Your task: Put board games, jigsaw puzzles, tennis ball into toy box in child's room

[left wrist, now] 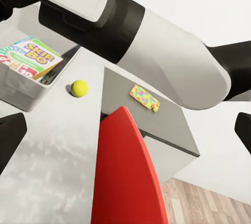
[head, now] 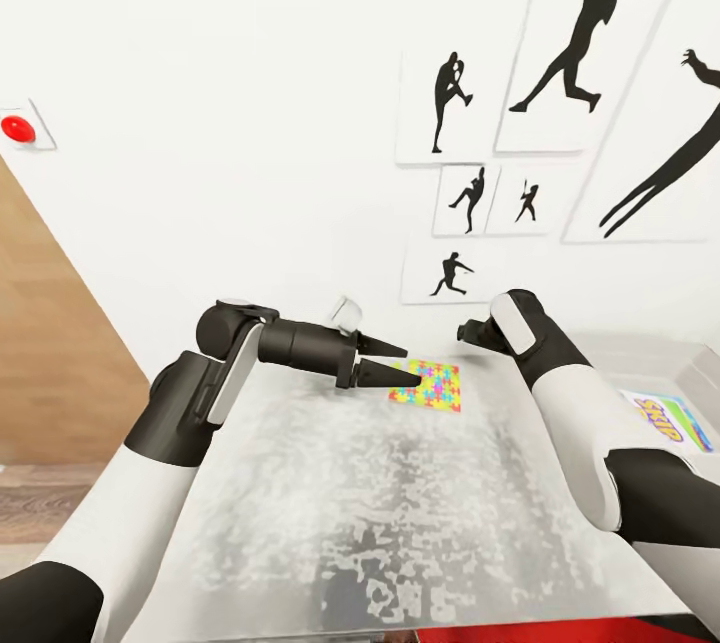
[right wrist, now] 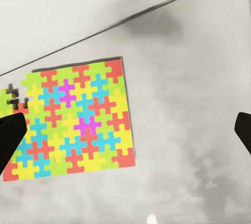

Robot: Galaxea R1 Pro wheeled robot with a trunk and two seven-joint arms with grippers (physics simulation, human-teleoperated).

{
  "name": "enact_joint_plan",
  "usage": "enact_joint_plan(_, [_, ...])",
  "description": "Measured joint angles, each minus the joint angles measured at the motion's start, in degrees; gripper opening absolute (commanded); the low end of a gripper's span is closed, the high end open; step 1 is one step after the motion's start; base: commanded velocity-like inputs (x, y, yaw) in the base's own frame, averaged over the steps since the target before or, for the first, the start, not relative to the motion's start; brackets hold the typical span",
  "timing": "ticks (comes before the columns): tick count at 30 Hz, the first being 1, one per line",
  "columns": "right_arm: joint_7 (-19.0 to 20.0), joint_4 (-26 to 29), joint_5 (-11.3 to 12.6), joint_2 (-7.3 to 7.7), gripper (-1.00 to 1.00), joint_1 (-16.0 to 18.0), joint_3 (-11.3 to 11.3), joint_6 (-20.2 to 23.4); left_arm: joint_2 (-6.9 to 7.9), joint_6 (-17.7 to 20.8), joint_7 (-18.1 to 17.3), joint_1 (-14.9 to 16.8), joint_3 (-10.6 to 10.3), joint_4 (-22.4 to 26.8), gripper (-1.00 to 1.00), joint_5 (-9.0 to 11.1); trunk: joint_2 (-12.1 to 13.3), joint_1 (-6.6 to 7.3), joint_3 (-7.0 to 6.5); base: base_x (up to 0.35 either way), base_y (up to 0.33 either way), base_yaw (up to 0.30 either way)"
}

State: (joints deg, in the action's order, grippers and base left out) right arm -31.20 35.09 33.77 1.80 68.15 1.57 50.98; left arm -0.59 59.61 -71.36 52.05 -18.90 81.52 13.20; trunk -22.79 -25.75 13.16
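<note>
Lying flat on the pale table (head: pixel 400 503) near its far edge by the white wall, a jigsaw puzzle (head: pixel 430 386) sits just in front of the left gripper (head: pixel 385 361), whose dark fingers are spread apart and hold nothing, their tips close to the sheet's far left corner. The right wrist view looks down on that puzzle (right wrist: pixel 73 125), with the right gripper's fingertips (right wrist: pixel 10 138) far apart at the picture's edges, empty. In the left wrist view a tennis ball (left wrist: pixel 79 88) rests on the table beside the toy box (left wrist: pixel 21 91), which holds a Skip-Bo board game (left wrist: pixel 34 57); a second jigsaw puzzle (left wrist: pixel 144 97) lies on the lower dark cabinet (left wrist: pixel 167 125), behind a red chair back (left wrist: pixel 128 177).
</note>
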Motion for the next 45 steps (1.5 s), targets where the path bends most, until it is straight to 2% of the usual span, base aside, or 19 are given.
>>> enact_joint_plan(6, [0.2,0.0,0.1,0.01,1.0,0.0,0.1,0.0,-0.2,0.0,0.1,0.3,0.1,0.4,1.0,0.0,0.0,0.0,0.57,0.0,0.0,0.0])
enact_joint_plan(10, [0.3,0.0,0.2,0.0,1.0,-0.1,0.1,0.0,-0.32,0.0,0.0,2.3,0.1,0.9,1.0,0.1,0.0,0.0,0.94,0.0,0.0,0.0])
enact_joint_plan(14, [0.3,0.0,0.2,0.0,1.0,-0.1,0.0,0.1,-0.19,0.0,-0.1,3.0,-0.2,2.4,1.0,0.2,0.0,0.0,1.32,0.0,0.0,0.0])
enact_joint_plan(35, [0.3,0.2,0.2,-0.03,1.0,-0.1,-0.1,0.3,-0.05,0.0,-0.4,3.3,-0.5,3.3,1.0,0.1,0.0,0.0,3.31,0.0,0.0,0.0])
enact_joint_plan(45, [0.3,0.4,0.1,0.01,1.0,0.5,-0.1,0.2,0.63,0.0,-0.4,3.3,-0.3,3.3,1.0,0.1,0.0,0.0,4.25,0.0,0.0,0.0])
